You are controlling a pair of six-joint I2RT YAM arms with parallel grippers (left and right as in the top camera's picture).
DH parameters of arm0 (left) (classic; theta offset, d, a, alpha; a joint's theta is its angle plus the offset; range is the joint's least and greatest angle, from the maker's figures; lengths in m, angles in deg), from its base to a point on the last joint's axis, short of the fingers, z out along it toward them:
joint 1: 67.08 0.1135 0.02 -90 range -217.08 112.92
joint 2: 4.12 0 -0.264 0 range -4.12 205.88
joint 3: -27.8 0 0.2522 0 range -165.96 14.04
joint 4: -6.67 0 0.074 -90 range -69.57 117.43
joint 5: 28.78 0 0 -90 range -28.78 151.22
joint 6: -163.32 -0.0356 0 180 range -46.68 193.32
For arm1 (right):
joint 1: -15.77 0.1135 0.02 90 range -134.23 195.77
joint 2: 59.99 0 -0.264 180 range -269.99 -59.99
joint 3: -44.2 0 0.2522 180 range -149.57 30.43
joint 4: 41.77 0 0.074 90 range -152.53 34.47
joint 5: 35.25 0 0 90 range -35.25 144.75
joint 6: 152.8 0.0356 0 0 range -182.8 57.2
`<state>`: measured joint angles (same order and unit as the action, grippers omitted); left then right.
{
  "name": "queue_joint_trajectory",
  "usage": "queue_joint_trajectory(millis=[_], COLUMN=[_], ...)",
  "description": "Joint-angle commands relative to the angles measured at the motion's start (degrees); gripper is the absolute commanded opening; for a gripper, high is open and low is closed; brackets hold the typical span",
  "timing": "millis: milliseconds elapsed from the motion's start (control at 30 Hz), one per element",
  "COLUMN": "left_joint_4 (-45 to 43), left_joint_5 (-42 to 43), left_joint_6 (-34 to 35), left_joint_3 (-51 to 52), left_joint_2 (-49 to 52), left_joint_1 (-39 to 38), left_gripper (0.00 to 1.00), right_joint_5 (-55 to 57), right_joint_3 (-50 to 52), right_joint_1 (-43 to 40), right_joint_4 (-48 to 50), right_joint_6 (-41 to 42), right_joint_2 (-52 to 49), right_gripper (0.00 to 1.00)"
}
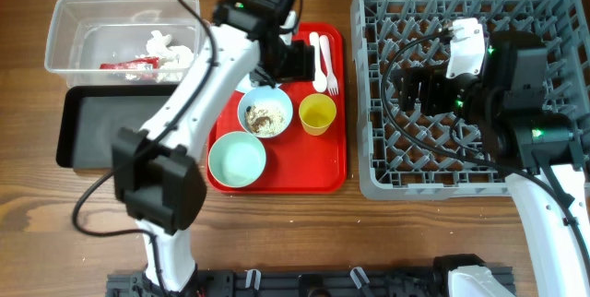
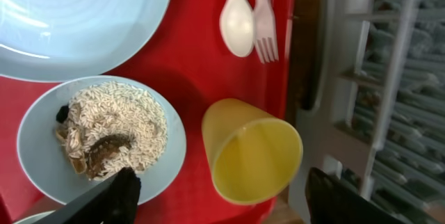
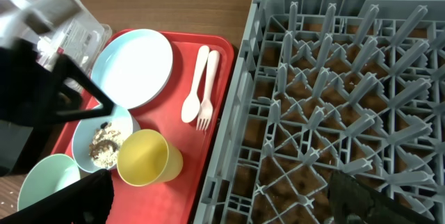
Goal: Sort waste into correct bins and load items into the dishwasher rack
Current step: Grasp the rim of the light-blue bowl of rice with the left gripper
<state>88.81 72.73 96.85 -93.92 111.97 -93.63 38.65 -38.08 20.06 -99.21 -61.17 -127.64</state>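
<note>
My left gripper hovers open over the red tray. Its dark fingers stand wide, with the yellow cup showing between them and untouched. Left of the cup sits the pale blue bowl of rice scraps; the blue plate lies beyond it. The white spoon and fork lie side by side. A mint bowl sits at the tray's front. My right gripper hangs open and empty over the grey dishwasher rack.
The clear tub at the back left holds white tissue and a red wrapper. The black tray lies in front of it. The red serving tray sits between the bins and the rack.
</note>
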Motion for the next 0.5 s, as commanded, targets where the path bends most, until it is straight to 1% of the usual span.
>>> queue_joint_trajectory(millis=[0, 200, 300, 367, 467], left_joint_4=[-1.1, -1.1, -1.0, -1.0, -1.3], left_joint_5=[-5.5, -11.5, -13.4, -14.3, -14.4], left_joint_6=[11.5, 18.2, 20.7, 22.0, 22.2], left_joint_3=[0.1, 0.1, 0.2, 0.2, 0.2], left_joint_2=[3.0, 6.4, 7.5, 8.1, 9.2], left_joint_1=[-1.2, -2.8, -2.9, -2.9, -2.9], left_gripper=[0.68, 0.58, 0.58, 0.57, 0.52], right_joint_5=[-1.0, -1.0, -1.0, -1.0, -1.0], right_joint_3=[-1.1, -1.1, -1.1, -1.1, -1.1], right_joint_1=[-0.2, -0.2, -0.2, -0.2, -0.2], right_joint_4=[0.1, -0.3, -0.8, -1.2, -1.4], right_joint_6=[0.0, 0.0, 0.0, 0.0, 0.0], right_joint_2=[-1.2, -2.3, -2.7, -3.0, -3.4], right_gripper=[1.00, 1.00, 1.00, 1.00, 0.99])
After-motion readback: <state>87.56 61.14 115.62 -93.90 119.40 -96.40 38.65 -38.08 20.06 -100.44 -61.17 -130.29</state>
